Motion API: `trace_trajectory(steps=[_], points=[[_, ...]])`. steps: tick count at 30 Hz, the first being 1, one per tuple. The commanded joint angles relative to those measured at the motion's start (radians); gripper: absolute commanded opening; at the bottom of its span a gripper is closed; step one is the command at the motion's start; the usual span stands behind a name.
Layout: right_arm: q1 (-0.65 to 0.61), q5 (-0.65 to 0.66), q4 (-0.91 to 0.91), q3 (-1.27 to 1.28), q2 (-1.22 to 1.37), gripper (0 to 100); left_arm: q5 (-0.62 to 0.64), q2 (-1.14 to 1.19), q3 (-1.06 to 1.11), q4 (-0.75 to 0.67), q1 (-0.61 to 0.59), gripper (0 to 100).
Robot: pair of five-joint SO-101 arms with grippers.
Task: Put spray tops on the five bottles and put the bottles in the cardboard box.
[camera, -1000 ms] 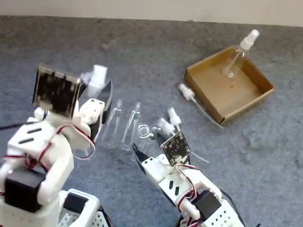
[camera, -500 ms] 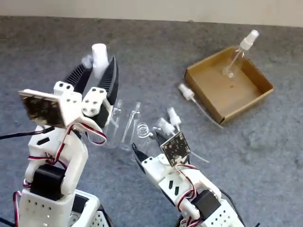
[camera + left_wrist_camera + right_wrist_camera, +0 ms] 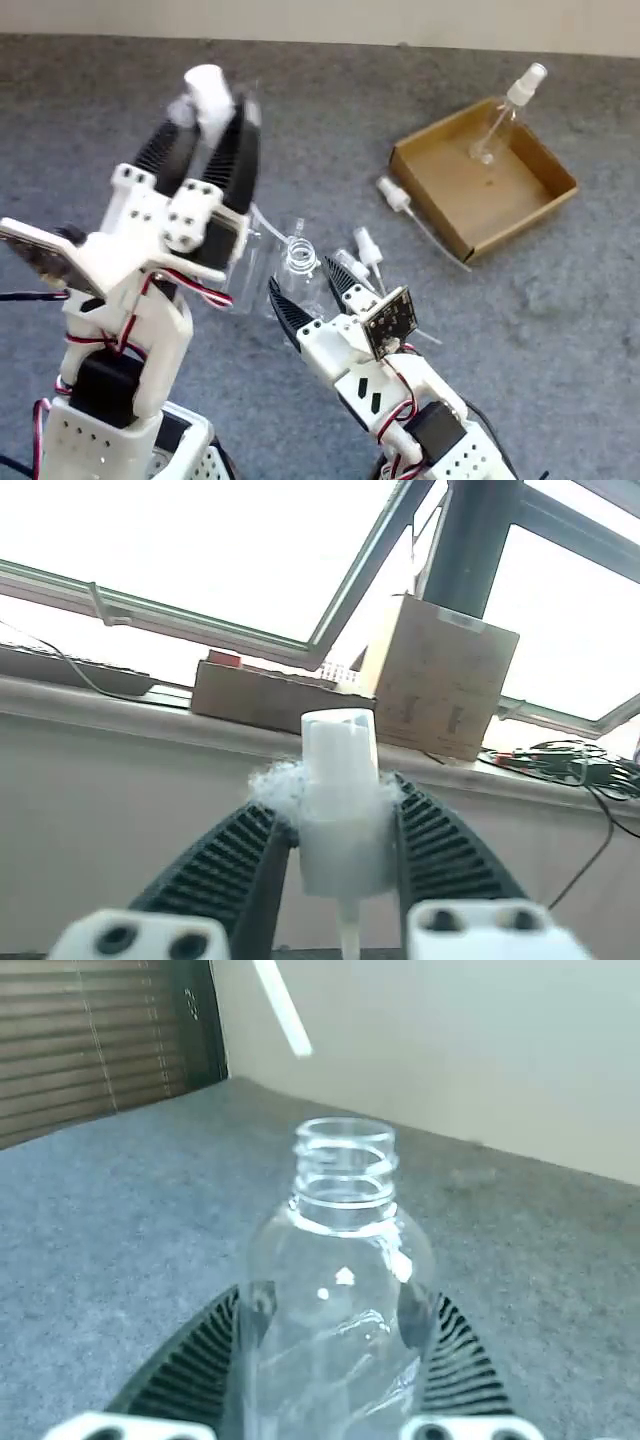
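My left gripper [image 3: 212, 118] is raised above the table, shut on a white spray top [image 3: 206, 92] whose thin tube [image 3: 268, 226] hangs down towards the right arm. In the left wrist view the spray top [image 3: 340, 798] sits between the black fingers [image 3: 232, 852]. My right gripper [image 3: 311, 292] is shut on a clear open bottle [image 3: 299, 268], held with its neck up. In the right wrist view the bottle [image 3: 338, 1290] stands between the fingers, and the tube's tip [image 3: 282, 1008] hangs above its mouth. The cardboard box [image 3: 540, 205] at the right holds one capped bottle [image 3: 503, 116].
Loose spray tops lie beside the box [image 3: 394, 194] and near the right gripper [image 3: 366, 245]. Another clear bottle [image 3: 243, 268] lies on the grey carpet, partly behind the left arm. Open carpet stretches to the right of the arms, in front of the box.
The left arm has swung up and lifted the spray top higher, with its tube now over the bottle. The right gripper has raised the bottle.
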Motion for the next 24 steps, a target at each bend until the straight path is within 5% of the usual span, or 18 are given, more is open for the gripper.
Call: trace_trajectory(steps=[1, 5, 24], points=[[-0.007, -0.008, -0.033, 0.120, -0.008, 9.4, 0.003, 0.005, -0.007, -0.032, 0.085, 4], [-0.007, -0.005, -0.031, 0.120, -0.008, 9.4, -0.075, 0.096, -0.008, -0.032, 0.110, 4], [-0.007, -0.003, 0.025, 0.122, -0.008, 9.4, -0.078, 0.136, 0.027, -0.055, 0.102, 4]])
